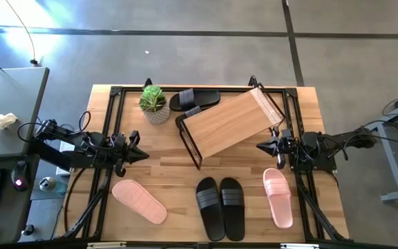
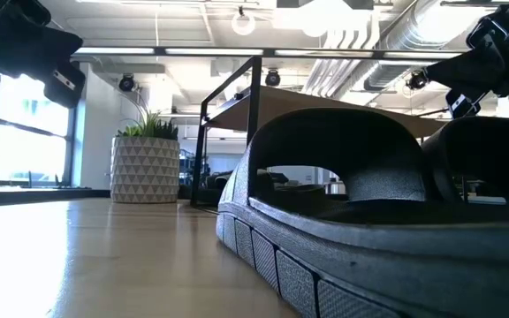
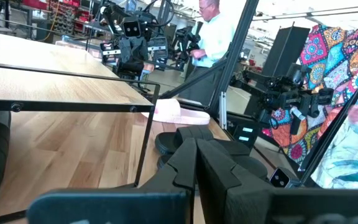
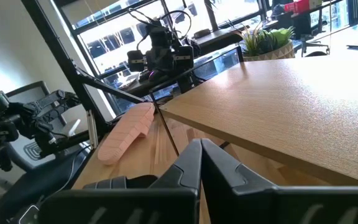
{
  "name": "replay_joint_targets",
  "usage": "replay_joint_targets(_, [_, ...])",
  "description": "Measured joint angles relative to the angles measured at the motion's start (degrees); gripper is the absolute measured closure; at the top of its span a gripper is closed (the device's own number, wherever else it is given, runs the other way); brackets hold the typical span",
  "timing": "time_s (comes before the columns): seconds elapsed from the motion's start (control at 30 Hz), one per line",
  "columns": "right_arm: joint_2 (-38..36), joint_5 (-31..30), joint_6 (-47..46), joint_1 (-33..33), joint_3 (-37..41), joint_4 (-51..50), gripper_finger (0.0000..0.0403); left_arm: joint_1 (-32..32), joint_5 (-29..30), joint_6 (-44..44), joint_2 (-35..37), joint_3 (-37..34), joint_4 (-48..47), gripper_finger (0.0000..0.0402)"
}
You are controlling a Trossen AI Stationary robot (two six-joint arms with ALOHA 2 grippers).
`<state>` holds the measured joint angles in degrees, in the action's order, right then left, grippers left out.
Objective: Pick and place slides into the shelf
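Well, from above, nothing had been picked up yet. The left gripper [image 1: 142,154] waited pinched shut at the table's left side, and the right gripper [image 1: 261,146] waited shut at the right side, just off the shelf's [image 1: 228,122] corner; neither held anything. The shelf sat tilted at the back middle, its wooden board bare on top. One black slide [image 1: 194,99] lay behind it, beside the potted plant [image 1: 154,104]. A black pair [image 1: 220,206] sat at the front middle, a pink slide [image 1: 139,200] front left, another pink slide [image 1: 278,196] front right.

At table level, a black slide [image 2: 360,221] filled the foreground, with the shelf frame [image 2: 230,132] and the plant pot [image 2: 145,168] standing behind it. Whether anything sat under the board could not be told from there.

Through the left wrist camera, the closed fingers [image 3: 213,168] pointed across the table towards the shelf's black rail [image 3: 67,107], with the far pink slide [image 3: 176,112] lying beyond.

Through the right wrist camera, the shut fingers [image 4: 201,165] faced the shelf board [image 4: 278,106], with the other pink slide [image 4: 126,132] past its edge.

For a clean pick, I'd say the nearer arm should open wide, come down over a slide's strap and close across it, then lift level and approach the angled shelf squarely.
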<state>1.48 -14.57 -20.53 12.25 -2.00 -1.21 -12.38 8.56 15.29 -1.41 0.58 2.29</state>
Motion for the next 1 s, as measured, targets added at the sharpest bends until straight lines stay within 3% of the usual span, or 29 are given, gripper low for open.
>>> replay_joint_targets(0.27, [0.01, -0.02, 0.37, 0.02, -0.01, 0.00, 0.0403, 0.00, 0.02, 0.00, 0.00, 0.00, 0.01, 0.0401])
replay_joint_targets(0.47, [0.02, -0.04, 10.14, 0.00, -0.02, 0.00, 0.0403, 0.00, 0.01, 0.00, 0.00, -0.01, 0.00, 0.0401])
replay_joint_targets(0.77, [0.02, -0.26, 9.70, 0.00, 0.06, 0.64, 0.0403, 0.00, 0.01, -0.01, 0.00, 0.00, 0.00, 0.0401])
replay_joint_targets(1.0, [0.02, -2.90, -17.99, 0.00, 0.13, 13.96, 0.0403, 0.00, -0.01, -0.01, 0.00, 0.00, 0.01, 0.0401])
